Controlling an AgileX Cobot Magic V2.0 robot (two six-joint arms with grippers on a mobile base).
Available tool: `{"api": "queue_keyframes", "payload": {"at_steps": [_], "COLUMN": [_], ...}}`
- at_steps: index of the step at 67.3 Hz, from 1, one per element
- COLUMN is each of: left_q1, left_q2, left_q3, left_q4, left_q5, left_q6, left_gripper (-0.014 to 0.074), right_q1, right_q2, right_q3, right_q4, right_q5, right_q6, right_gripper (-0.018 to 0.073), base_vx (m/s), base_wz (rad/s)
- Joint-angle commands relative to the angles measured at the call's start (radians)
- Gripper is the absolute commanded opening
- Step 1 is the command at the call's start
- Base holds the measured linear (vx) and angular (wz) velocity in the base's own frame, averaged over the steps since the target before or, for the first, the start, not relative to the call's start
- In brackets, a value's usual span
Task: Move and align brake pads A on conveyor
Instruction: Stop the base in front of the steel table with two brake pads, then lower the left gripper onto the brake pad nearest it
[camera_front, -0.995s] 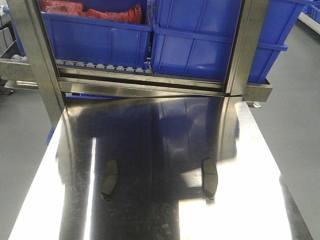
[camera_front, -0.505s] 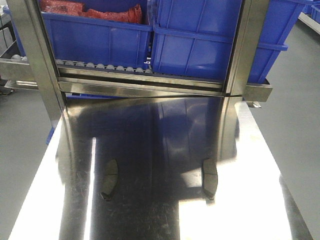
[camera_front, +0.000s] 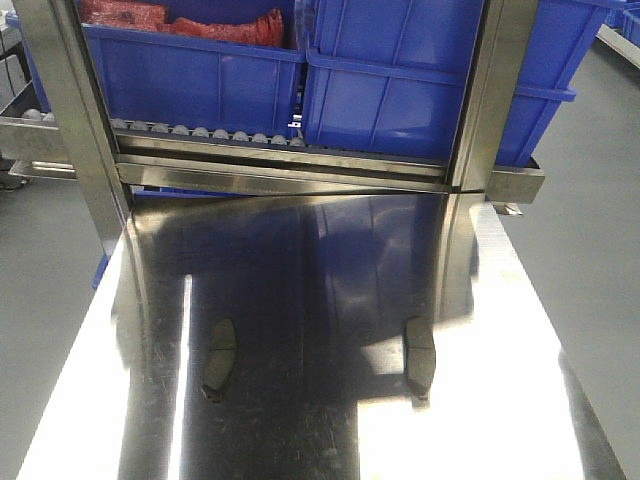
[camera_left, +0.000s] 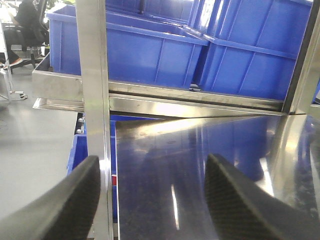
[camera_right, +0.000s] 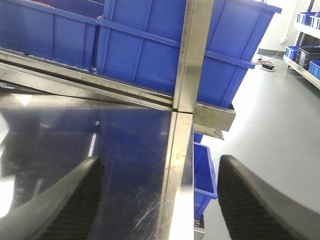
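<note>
Locating the pads: two brake pads lie flat on the shiny steel surface (camera_front: 300, 270), the left pad (camera_front: 219, 358) and the right pad (camera_front: 419, 358). They are well apart, both toward the near end, with their long sides running near to far.
Other pads: only these two show.
Conveyor: where the belt lies cannot be told from these views.
Left tool (camera_left: 150, 200): spread wide and empty, looking over the far left part of the surface; no pad in its view.
Right tool (camera_right: 160, 200): also wide and empty, above the right edge of the surface; no pad in its view.
Far end: blue bins (camera_front: 190, 80) sit on a rack of rollers (camera_front: 200, 133).
Step in hand: probably the approach to a first pick, each tool to the pad on its own side.
Doing it well: straddle the pad's short width near its middle. Lower the fingertips right to the steel before closing, since a thin pad on slick metal may skid or tip. Keep the crescent's heading in the lift so alignment comes easier.
Caution: glare and reflections may blur the pad edges.
</note>
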Motion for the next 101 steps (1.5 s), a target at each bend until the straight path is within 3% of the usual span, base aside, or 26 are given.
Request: {"api": "queue_keyframes", "payload": {"at_steps": [1, 9, 29, 46, 58, 71, 101], "left_q1": [-0.006, -0.006, -0.006, -0.013, -0.111, -0.220, -0.341], "left_q2": [0.024, 0.104, 0.561, 0.896, 1.102, 1.318, 1.673], "left_q3": [-0.029, -0.068, -0.235, -0.381, -0.514, -0.639, -0.903], "left_q4": [0.006, 0.007, 0.002, -0.061, -0.059, -0.044, -0.048], "left_q5": [-0.085, -0.056, 0.064, 0.105, 0.141, 0.154, 0.258], "left_q6": [0.000, 0.000, -0.001, 0.001, -0.002, -0.073, -0.185], "left_gripper": [0.0443, 0.0443, 0.0443, 0.0443, 0.0443, 0.0443, 0.0443], "right_q1": [-0.005, -0.005, -0.005, -0.005, -0.005, -0.005, -0.005], "right_q2": [0.012, 0.012, 0.012, 0.012, 0.012, 0.012, 0.012], "right_q3": [-0.025, -0.025, -0.025, -0.025, -0.025, -0.025, -0.025], "right_q4": [-0.004, -0.004, -0.004, -0.004, -0.004, -0.004, -0.004], "right_q5": [-0.072, -0.072, -0.070, -0.069, -0.069, -0.069, -0.069], "right_q6": [-0.007, -0.007, -0.007, -0.007, -0.007, -0.007, -0.007], "right_gripper": [0.0484, 0.0484, 0.0484, 0.0484, 0.0484, 0.0484, 0.0484], "base_vx": [0.00, 0.00, 0.00, 0.00, 0.00, 0.00, 0.00], "base_wz": [0.00, 0.00, 0.00, 0.00, 0.00, 0.00, 0.00]}}
